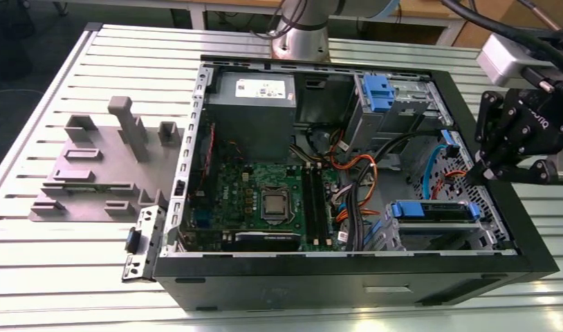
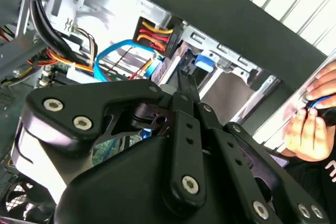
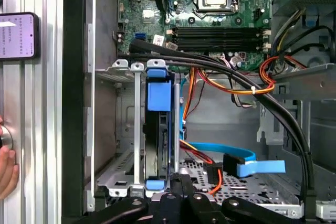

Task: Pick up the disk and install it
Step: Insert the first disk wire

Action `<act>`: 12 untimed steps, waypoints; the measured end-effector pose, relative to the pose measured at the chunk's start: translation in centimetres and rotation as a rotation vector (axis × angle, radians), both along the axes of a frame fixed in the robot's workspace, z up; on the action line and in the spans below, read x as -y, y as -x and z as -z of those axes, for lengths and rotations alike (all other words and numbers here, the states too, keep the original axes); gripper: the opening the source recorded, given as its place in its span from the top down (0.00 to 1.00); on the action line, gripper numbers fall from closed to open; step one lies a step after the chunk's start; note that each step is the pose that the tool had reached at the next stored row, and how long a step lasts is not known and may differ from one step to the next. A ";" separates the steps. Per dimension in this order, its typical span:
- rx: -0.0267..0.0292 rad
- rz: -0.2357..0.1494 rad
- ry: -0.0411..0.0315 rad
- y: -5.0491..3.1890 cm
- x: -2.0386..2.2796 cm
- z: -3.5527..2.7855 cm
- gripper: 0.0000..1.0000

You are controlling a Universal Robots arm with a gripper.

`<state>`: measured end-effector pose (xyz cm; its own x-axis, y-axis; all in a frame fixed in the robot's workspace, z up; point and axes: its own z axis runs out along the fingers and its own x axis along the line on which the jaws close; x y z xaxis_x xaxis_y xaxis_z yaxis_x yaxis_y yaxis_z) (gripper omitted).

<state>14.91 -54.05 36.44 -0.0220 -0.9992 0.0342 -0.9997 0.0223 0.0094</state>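
Ribbed aluminium bench (image 1: 60,290) in the exterior view, carrying an open black computer case (image 1: 355,283) with its motherboard (image 1: 263,194) exposed, and a grey moulded fixture (image 1: 97,166) on the exterior view's left. I see the arm's base (image 1: 300,34) behind the case. The gripper (image 1: 480,174) hangs over the case's side on the exterior view's right, and its fingers look drawn together with nothing between them. The disk (image 1: 436,211) sits in the drive cage in the case's near corner on that same side, blue carrier showing, close below the fingers; I cannot tell whether they touch. In the second wrist view I look along the gripper (image 2: 185,77), whose fingers run to a narrow tip. It points into the case towards a looped blue cable (image 2: 121,48) and a bundle of red and yellow wires, and a person's hand (image 2: 315,119) rests outside the case wall. In the first wrist view the disk (image 3: 159,103) stands on edge in the silver cage (image 3: 137,129), its blue frame at both ends. The gripper (image 3: 176,182) is just beside its nearer end, fingers close together and not around it. A phone (image 3: 18,35) lies on the bench and a hand (image 3: 6,169) rests near it.
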 end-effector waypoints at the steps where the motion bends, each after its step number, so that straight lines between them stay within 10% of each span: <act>1: -0.0011 0.000 0.0001 -0.22 -0.02 0.00 0.89; 12: -0.0051 -0.001 0.0001 -0.87 -0.16 0.00 0.76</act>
